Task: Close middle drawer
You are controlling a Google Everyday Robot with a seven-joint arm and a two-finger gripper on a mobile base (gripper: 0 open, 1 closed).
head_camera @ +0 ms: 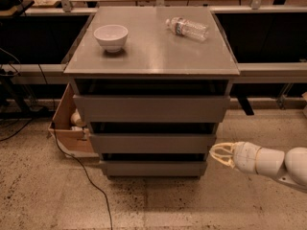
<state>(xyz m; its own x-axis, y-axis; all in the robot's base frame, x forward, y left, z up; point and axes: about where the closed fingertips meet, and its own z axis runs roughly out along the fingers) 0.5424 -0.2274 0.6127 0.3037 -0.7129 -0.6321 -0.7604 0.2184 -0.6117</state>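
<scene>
The grey cabinet point(151, 56) stands in the middle of the camera view with three drawer fronts. The middle drawer point(152, 143) is the second front, plain and without a handle; it sits close to in line with the fronts above and below, with a dark gap over it. My gripper point(215, 153) is on the white arm coming in from the right. It hangs just off the cabinet's right front corner, level with the lower edge of the middle drawer, and is not touching it.
A white bowl point(111, 36) and a lying plastic bottle point(188, 28) rest on the cabinet top. A cardboard box point(69, 123) stands against the cabinet's left side, and a black cable point(81, 169) runs over the speckled floor. Dark benches stand behind.
</scene>
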